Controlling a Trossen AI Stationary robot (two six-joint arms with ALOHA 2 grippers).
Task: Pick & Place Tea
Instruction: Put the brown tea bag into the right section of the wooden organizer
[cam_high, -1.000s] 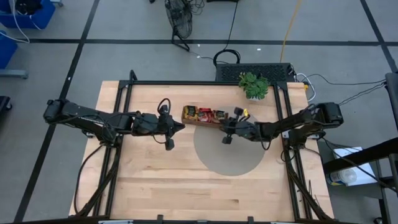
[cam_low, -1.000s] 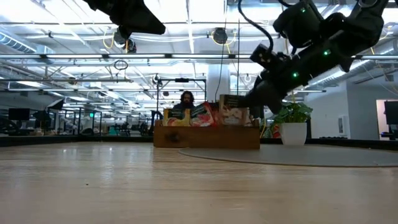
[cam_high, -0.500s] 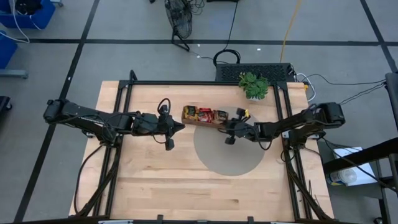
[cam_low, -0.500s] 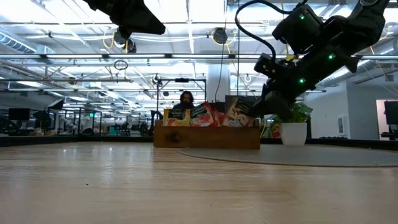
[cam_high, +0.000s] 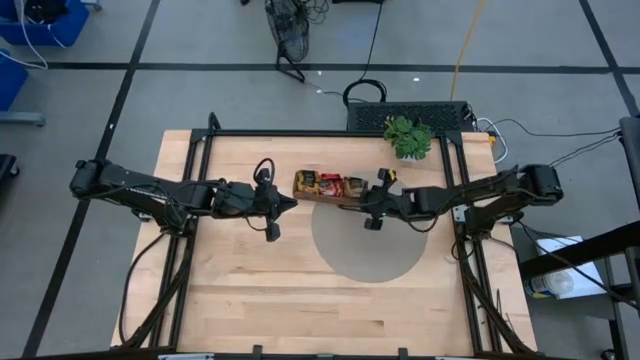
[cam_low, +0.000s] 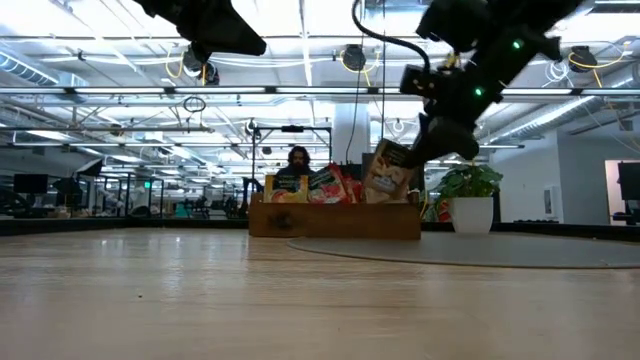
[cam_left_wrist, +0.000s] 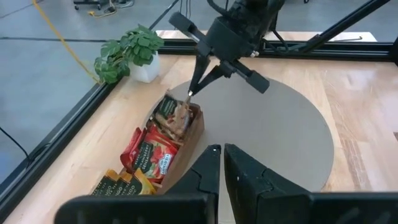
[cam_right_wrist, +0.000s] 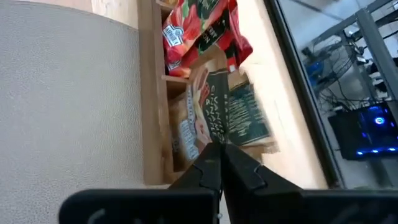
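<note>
The right gripper (cam_low: 418, 150) is clamped on a tea sachet (cam_low: 386, 175), held tilted over the wooden tray's (cam_low: 335, 221) 3 o'clock end. Red sachets (cam_left_wrist: 151, 151) are stacked beside it. The left gripper (cam_high: 293, 202) is held closed at the tray's 9 o'clock end.

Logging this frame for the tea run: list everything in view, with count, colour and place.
tray: one, brown wood, far side of table at the grey mat's edge.
tea sachets: several, red and yellow, standing in the tray.
held sachet: one, green and tan, over the tray's right end.
mat: one, grey, round, table centre.
plant: one, green, white pot, far edge.
person: one, behind the table.
left gripper: jaws shut, left of the tray.
right gripper: jaws shut on the held sachet.
</note>
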